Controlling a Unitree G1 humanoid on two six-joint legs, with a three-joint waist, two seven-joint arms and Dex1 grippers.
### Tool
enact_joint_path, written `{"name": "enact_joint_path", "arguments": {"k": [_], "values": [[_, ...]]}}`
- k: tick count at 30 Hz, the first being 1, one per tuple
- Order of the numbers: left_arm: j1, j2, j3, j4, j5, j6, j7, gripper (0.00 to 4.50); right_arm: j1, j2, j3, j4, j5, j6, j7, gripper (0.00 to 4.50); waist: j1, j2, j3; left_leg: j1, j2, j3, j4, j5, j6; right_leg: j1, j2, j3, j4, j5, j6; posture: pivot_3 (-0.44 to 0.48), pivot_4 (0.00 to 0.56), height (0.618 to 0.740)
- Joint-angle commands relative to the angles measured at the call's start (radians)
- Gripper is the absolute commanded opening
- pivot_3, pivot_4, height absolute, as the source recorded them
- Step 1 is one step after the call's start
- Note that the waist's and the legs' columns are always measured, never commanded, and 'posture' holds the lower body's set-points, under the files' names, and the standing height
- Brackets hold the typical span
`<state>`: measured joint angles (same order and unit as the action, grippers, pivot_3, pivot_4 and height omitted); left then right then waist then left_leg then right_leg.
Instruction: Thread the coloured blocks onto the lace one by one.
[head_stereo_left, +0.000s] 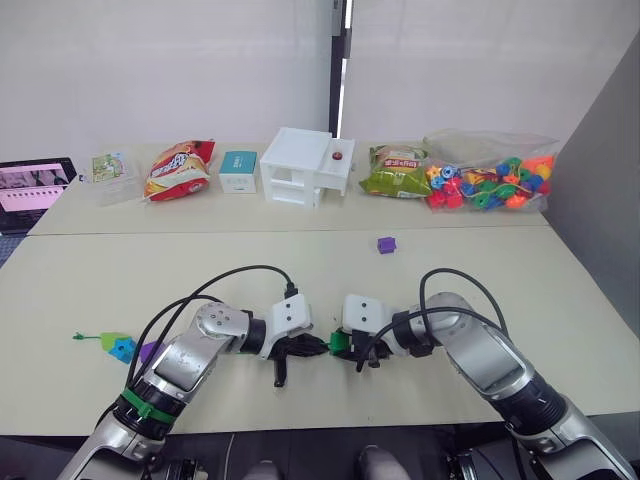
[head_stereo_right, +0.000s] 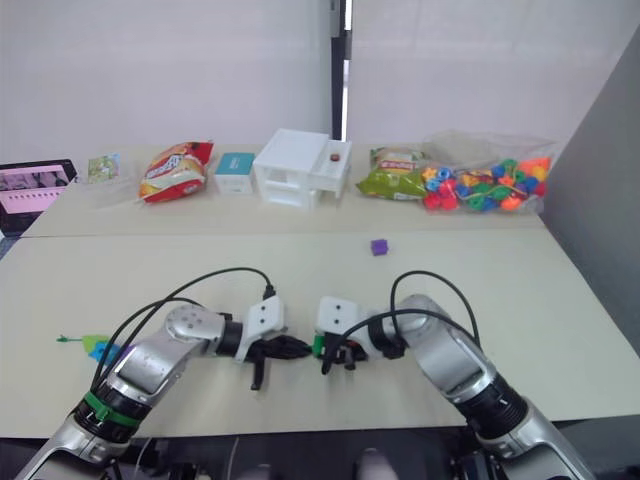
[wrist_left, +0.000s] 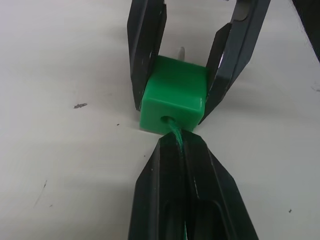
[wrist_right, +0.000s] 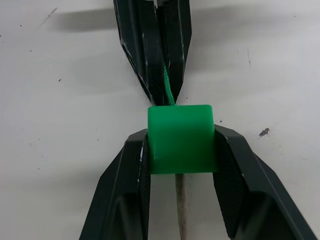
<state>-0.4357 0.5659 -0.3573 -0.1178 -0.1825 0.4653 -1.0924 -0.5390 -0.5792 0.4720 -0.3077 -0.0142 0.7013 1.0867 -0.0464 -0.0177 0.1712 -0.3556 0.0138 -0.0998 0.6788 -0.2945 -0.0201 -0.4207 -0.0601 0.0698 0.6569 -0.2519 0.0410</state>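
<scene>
Both arms reach inward low over the worktop, meeting tip to tip near the middle of its front edge. The right gripper clamps the green cube by two sides; the left gripper is pinched tight on the lace, which runs through the cube's hole (stiff tip poking out the far face). Another purple cube sits toward the right rear.

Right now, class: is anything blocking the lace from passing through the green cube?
Nothing visible. The right gripper clamps the green cube, the left gripper pinches the lace, and the lace's tip already pokes out the far side.
</scene>
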Motion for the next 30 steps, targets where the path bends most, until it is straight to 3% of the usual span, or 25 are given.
{"name": "enact_joint_path", "arguments": {"k": [1, 6, 15, 17, 20, 23, 30], "values": [[-0.025, -0.024, -0.011, -0.021, -0.001, 0.007, 0.009, 0.03, 0.01, 0.005, 0.03, -0.016, 0.017, 0.011, 0.0, 1.18, 0.001, 0.0, 0.0, 0.0, 0.0, 0.0, 0.0, 0.0, 0.0, 0.0, 0.0, 0.0, 0.0, 0.0, 0.0, 0.0, 0.15, 0.74], [-0.023, -0.01, 0.018, -0.031, -0.011, 0.031, 0.005, 0.03, 0.013, 0.002, 0.03, -0.019, 0.017, 0.01, 0.0, 1.18, 0.001, 0.0, 0.0, 0.0, 0.0, 0.0, 0.0, 0.0, 0.0, 0.0, 0.0, 0.0, 0.0, 0.0, 0.0, 0.0, 0.15, 0.74], [-0.008, 0.095, 0.095, -0.115, -0.11, 0.103, -0.071, 2.89, 0.015, 0.005, 0.023, -0.025, 0.017, 0.016, -0.018, 1.18, -0.002, 0.0, 0.0, 0.0, 0.0, 0.0, 0.0, 0.0, 0.0, 0.0, 0.0, 0.0, 0.0, 0.0, 0.0, 0.0, 0.15, 0.74], [-0.011, 0.114, 0.095, -0.116, -0.102, 0.086, -0.069, 3.5, 0.016, 0.004, 0.014, -0.034, 0.02, 0.018, -0.024, 2.21, -0.001, 0.0, 0.0, 0.0, 0.0, 0.0, 0.0, 0.0, 0.0, 0.0, 0.0, 0.0, 0.0, 0.0, 0.0, 0.0, 0.15, 0.74], [-0.02, 0.115, 0.078, -0.103, -0.081, 0.056, -0.06, 4.48, 0.018, -0.001, -0.006, -0.057, 0.034, 0.031, -0.03, 3.17, 0.003, 0.0, 0.0, -0.001, 0.0, 0.0, 0.0, 0.0, 0.0, -0.001, 0.0, 0.0, 0.0, 0.0, 0.0, 0.0, 0.15, 0.74], [-0.032, 0.078, 0.04, -0.092, -0.06, 0.032, -0.043, 4.5, 0.029, -0.028, -0.043, -0.103, 0.061, 0.054, -0.033, 4.26, 0.007, 0.0, 0.0, -0.002, 0.0, 0.0, 0.0, 0.0, 0.0, -0.001, -0.001, 0.0, -0.001, 0.0, 0.0, 0.0, 0.15, 0.74], [-0.083, -0.035, -0.045, 0.025, 0.025, -0.068, -0.011, 4.5, 0.11, -0.135, -0.142, -0.158, 0.106, 0.04, -0.043, 4.39, 0.022, 0.0, 0.0, -0.004, -0.001, 0.0, 0.001, 0.0, 0.0, -0.001, -0.001, -0.001, -0.002, 0.0, 0.0, 0.0, 0.15, 0.74]]}}
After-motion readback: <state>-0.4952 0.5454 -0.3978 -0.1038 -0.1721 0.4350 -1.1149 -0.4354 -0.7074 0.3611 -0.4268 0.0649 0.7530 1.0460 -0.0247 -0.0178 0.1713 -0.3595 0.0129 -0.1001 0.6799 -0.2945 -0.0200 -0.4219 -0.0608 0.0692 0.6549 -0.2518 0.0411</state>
